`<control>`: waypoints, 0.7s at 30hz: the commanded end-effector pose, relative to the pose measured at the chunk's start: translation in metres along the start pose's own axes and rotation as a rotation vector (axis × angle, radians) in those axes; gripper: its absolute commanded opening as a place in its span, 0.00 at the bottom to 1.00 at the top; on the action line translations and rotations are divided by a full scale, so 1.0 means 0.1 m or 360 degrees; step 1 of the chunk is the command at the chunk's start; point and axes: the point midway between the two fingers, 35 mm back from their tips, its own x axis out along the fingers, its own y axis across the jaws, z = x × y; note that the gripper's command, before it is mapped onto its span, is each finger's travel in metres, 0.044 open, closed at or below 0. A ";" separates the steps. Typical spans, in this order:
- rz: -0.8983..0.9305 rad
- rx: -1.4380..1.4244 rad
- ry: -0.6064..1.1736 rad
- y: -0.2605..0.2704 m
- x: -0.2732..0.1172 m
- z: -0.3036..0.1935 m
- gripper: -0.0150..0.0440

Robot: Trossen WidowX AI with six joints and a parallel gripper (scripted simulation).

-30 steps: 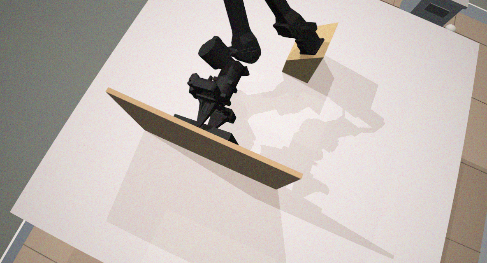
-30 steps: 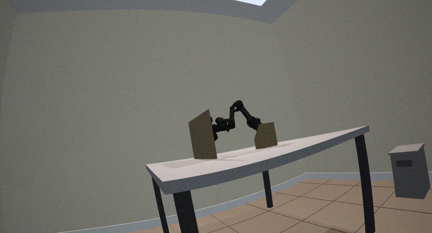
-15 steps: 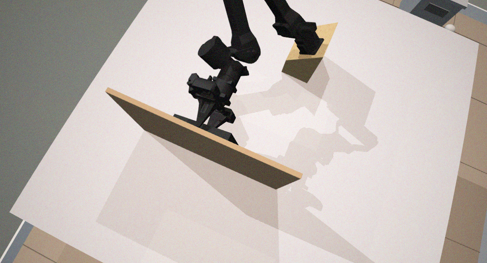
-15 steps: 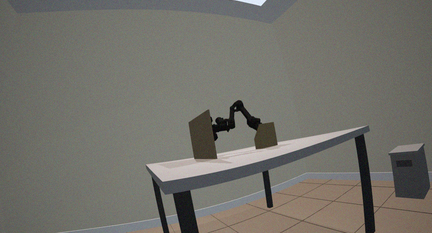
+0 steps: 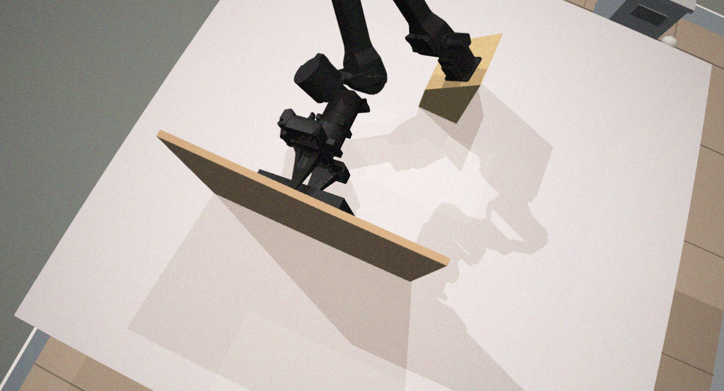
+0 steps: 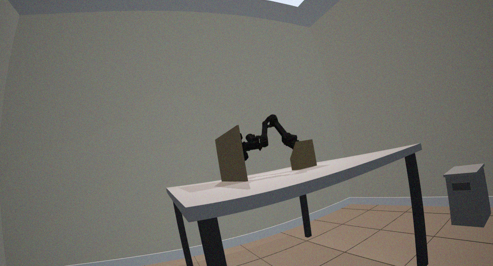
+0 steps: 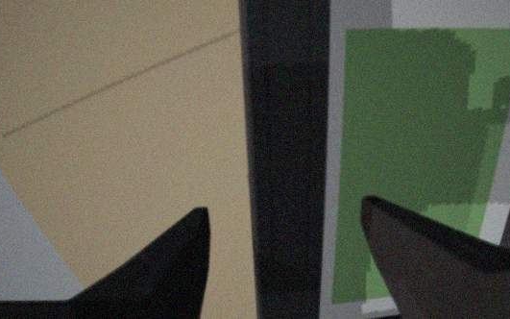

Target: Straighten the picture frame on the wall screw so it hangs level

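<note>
The picture frame (image 5: 329, 199) (image 7: 285, 106) has a black border, a pale mat and a green picture. In the wrist view its near border runs almost upright, leaning slightly. In the top view only its dark upper parts show over the wall panel (image 5: 303, 216) (image 6: 230, 155) (image 7: 130, 183). My gripper (image 5: 306, 184) (image 7: 285, 213) is open. Its fingers stand on either side of the black border, one over the bare panel, the other over the picture, with a visible gap on each side. The screw and notched strip are hidden, and I cannot tell how level the frame hangs.
The panel stands upright on the white table (image 5: 597, 186) (image 6: 362, 159). The arm's base sits on a wooden block (image 5: 450, 104) (image 6: 304, 155) behind the gripper. A grey bin (image 5: 653, 11) (image 6: 468, 199) stands on the floor beyond the table. Arm shadows fall across the table and frame.
</note>
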 end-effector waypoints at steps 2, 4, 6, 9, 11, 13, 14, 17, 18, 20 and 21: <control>0.0003 0.0007 -0.0005 0.01 0.00 0.01 0.69; 0.0003 0.0007 -0.0005 0.01 0.00 0.01 0.69; 0.0003 0.0007 -0.0005 0.01 0.00 0.01 0.69; 0.0003 0.0007 -0.0005 0.01 0.00 0.01 0.61; 0.0003 0.0007 -0.0005 0.01 0.00 0.01 0.52; 0.0003 0.0007 -0.0005 0.01 0.00 0.01 0.43; 0.0003 0.0007 -0.0005 0.01 0.00 0.01 0.42; 0.0003 0.0007 -0.0005 0.01 0.00 0.01 0.38; 0.0003 0.0007 -0.0005 0.01 0.00 0.01 0.37; 0.0003 0.0007 -0.0005 0.01 0.00 0.01 0.35; 0.0003 0.0007 -0.0005 0.01 0.00 0.01 0.30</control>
